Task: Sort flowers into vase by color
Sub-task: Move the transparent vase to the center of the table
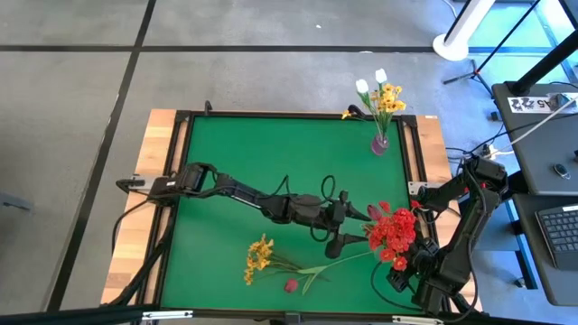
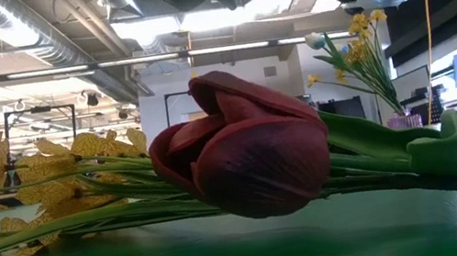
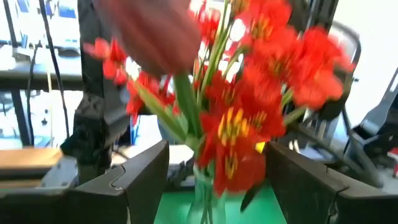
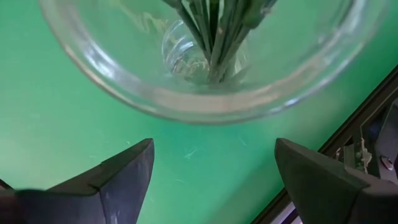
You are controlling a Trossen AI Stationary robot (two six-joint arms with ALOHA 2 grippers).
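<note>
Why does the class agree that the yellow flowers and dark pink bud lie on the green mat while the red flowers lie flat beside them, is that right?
Not quite. The high view shows the red flowers standing in a clear glass vase, not lying flat. The yellow flowers and dark pink bud do lie on the green mat.

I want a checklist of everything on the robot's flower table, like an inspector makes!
Surface: green mat in a black frame.
Job's things: red flowers in a clear vase; white and yellow flowers in a far purple vase; yellow spray and dark pink bud lying on the mat.
Clutter: nothing seen.
Grippers: left gripper open, facing the red flowers; right gripper open beside the clear vase.
Cables: bundles at both table sides.
Surroundings: grey floor, desk with keyboard.
</note>
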